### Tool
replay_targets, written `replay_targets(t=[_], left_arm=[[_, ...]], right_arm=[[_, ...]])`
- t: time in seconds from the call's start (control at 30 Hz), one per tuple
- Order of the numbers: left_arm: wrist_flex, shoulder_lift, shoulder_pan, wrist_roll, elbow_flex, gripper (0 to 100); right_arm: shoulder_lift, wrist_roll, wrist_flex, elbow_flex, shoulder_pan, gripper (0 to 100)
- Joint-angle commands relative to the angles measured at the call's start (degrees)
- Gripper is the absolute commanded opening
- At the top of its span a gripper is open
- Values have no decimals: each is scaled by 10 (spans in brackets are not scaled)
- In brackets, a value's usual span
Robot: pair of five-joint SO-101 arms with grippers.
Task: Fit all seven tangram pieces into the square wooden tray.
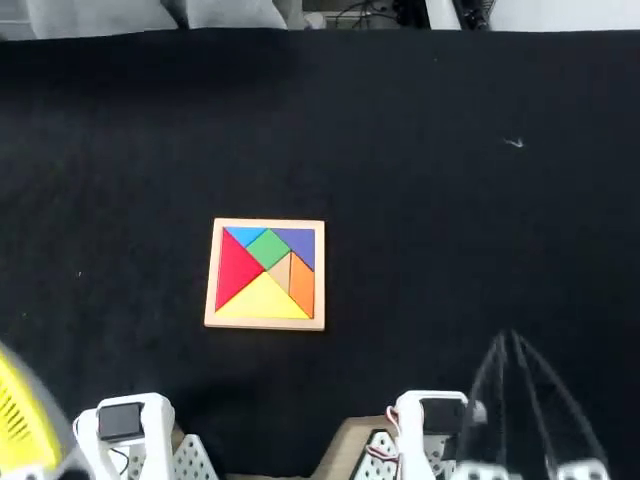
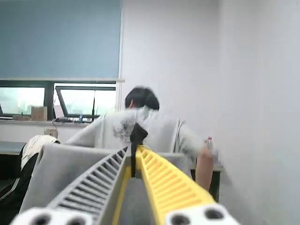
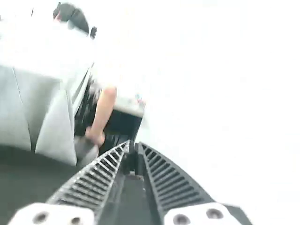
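The square wooden tray [image 1: 265, 223] lies on the black cloth, left of the table's middle. Inside it, fitted together flat, are a red triangle [image 1: 236, 272], a yellow triangle [image 1: 264, 300], a green square [image 1: 268, 247], a blue triangle [image 1: 245, 236], a purple piece [image 1: 298, 245], an orange piece [image 1: 303, 282] and a small tan triangle [image 1: 280, 272]. My left gripper [image 2: 133, 150], one finger grey and one yellow, is raised off the table at the near left, shut and holding nothing. My right gripper [image 3: 132, 145], with dark fingers, is shut and raised at the near right [image 1: 510, 340], well away from the tray.
Both arm bases [image 1: 125, 425] [image 1: 430, 420] stand at the near table edge. The black cloth [image 1: 450, 200] is bare around the tray. A small light speck [image 1: 514, 143] lies at the far right.
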Motion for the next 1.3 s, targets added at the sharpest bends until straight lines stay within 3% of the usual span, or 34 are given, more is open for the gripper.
replay_targets(t=[0.0, 0.17, 0.3, 0.6, 0.7, 0.83, 0.97, 1.07, 1.17, 1.27], left_arm=[[4, 3, -7, 17, -51, 30], [-1, 4, -10, 11, 21, 34], [-29, 4, -6, -49, 162, 34], [-399, 4, -7, -181, 601, 34], [-451, 4, -5, -200, 694, 34], [-466, 4, -4, -189, 778, 34], [-426, 11, -3, -127, 791, 34], [-406, 20, 21, -89, 792, 59], [-344, 27, 29, -82, 792, 155], [-245, 29, 28, -81, 792, 222]], right_arm=[[-95, 5, -72, 85, 5, 11], [-95, 5, -123, 160, 5, 11], [-97, 5, -176, 231, 4, 12], [-97, 4, -415, 501, 3, 12], [-97, 0, -487, 600, 3, 12], [-98, 0, -589, 756, 3, 12], [-94, -2, -668, 881, 2, 12], [-97, -54, -651, 875, 1, 12], [-97, -117, -625, 877, 5, 12], [-97, -179, -519, 877, 4, 12]])
